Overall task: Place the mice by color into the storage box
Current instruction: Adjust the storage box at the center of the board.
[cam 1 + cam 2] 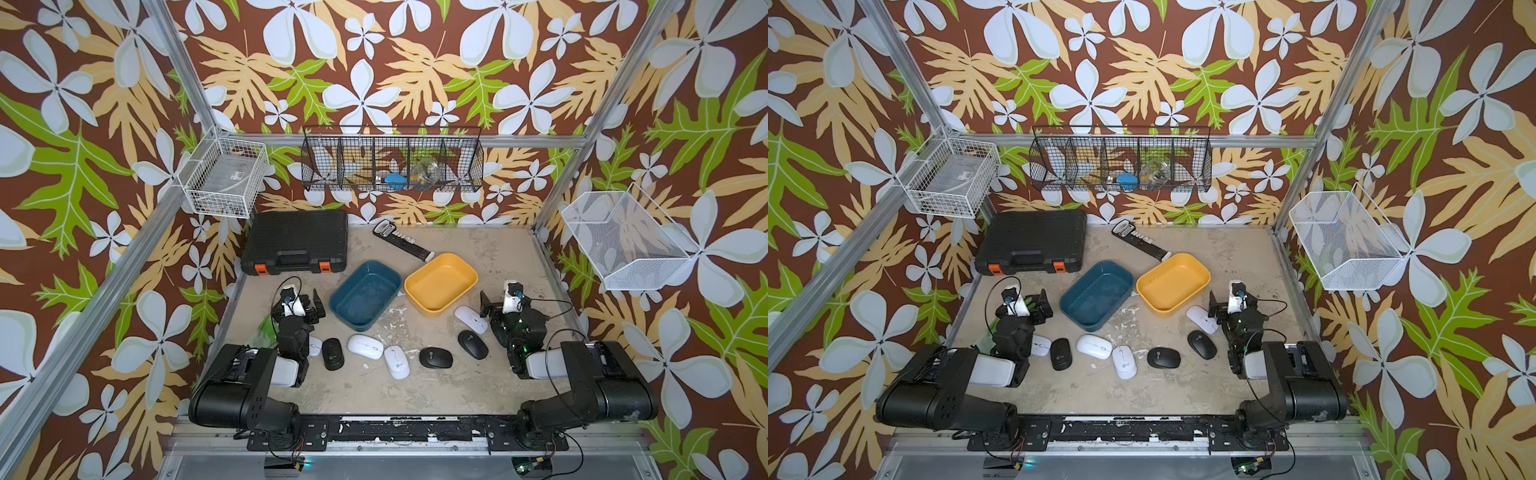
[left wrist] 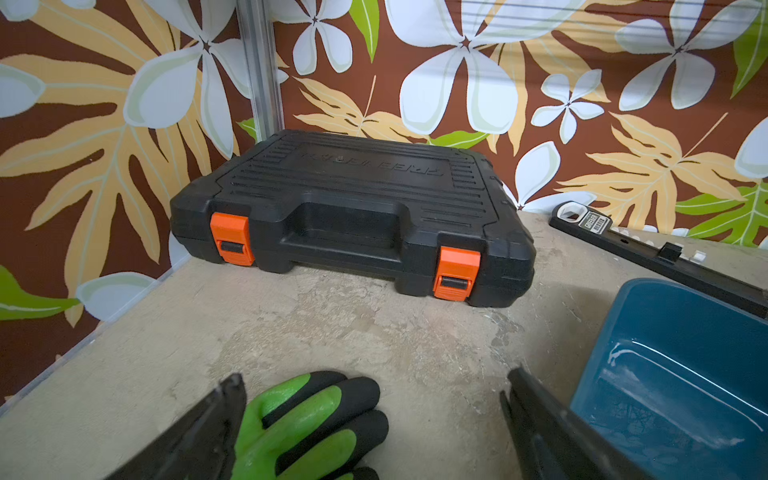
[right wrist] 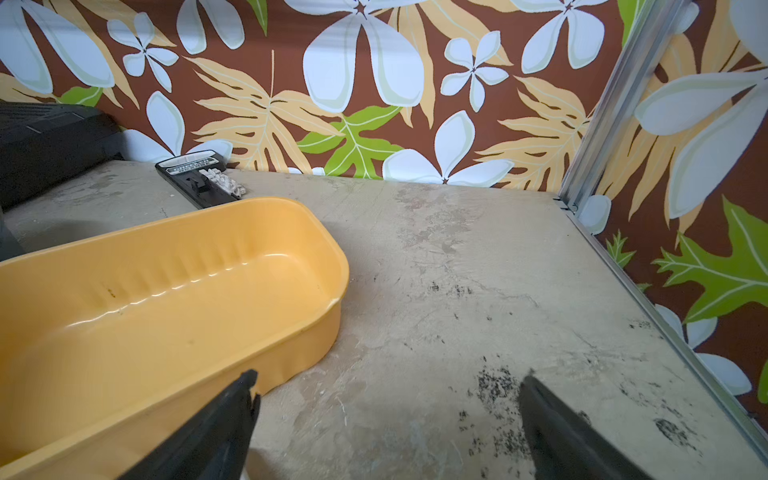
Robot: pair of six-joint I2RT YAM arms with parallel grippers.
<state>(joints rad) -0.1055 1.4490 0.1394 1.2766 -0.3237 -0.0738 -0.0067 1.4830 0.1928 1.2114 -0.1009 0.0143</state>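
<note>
seven mice (image 1: 365,346) on table (image 1: 374,395); left tool (image 2: 374,376) spread wide; right tool (image 3: 388,378) spread wide

Both arms sit folded low, forearms reaching forward; the left gripper (image 2: 374,378) and right gripper (image 3: 389,378) each have fingers (image 3: 218,428) spread wide apart, holding nothing

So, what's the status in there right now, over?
Open and empty: left tool, right tool. Loose on table: white mice, black mice; blue bin, yellow bin empty. Possibly in the way: green glove under left tool.
</note>
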